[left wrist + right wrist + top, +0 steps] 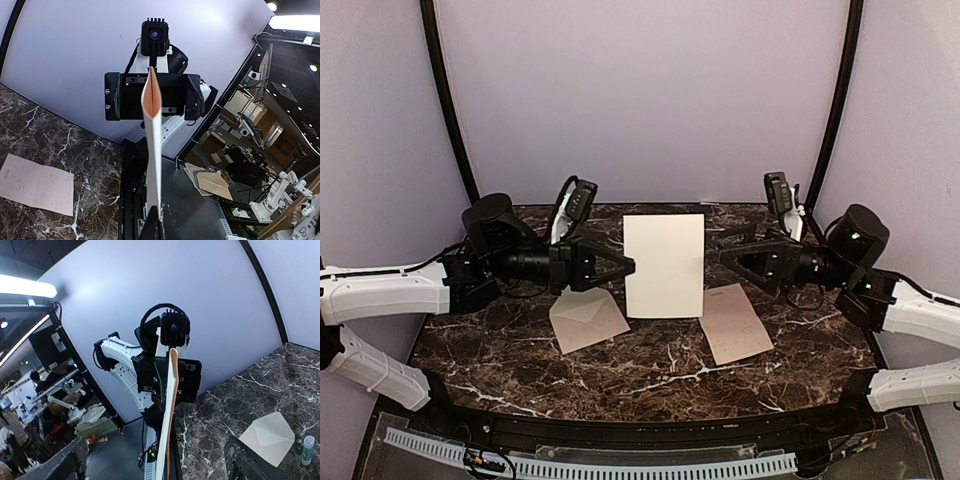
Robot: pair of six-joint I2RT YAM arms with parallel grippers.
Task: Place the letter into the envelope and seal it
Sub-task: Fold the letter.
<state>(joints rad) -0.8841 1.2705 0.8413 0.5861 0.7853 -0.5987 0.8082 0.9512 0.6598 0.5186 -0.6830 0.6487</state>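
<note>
We see the left gripper [625, 266] pinching a raised cream sheet [665, 265]. On the table [650, 375] — envelope [588, 318] left, letter [735, 322] right.

From my seat I see a dark brown marble surface [650, 375] veined in white. Behind its far edge rises a pale lavender backdrop [640, 100], and two black curved poles [448, 110] climb from its far corners, one on each side. A white slotted strip [590, 462] runs along its near edge. In the right wrist view a small white tube [308, 450] with a blue cap stands upright on the surface. Beyond the surface's left side I make out a workshop with a bright ceiling light [25, 287] and a green basket [100, 427]. Beyond its right side are cluttered desks [235, 165] under more ceiling lights [295, 22].
</note>
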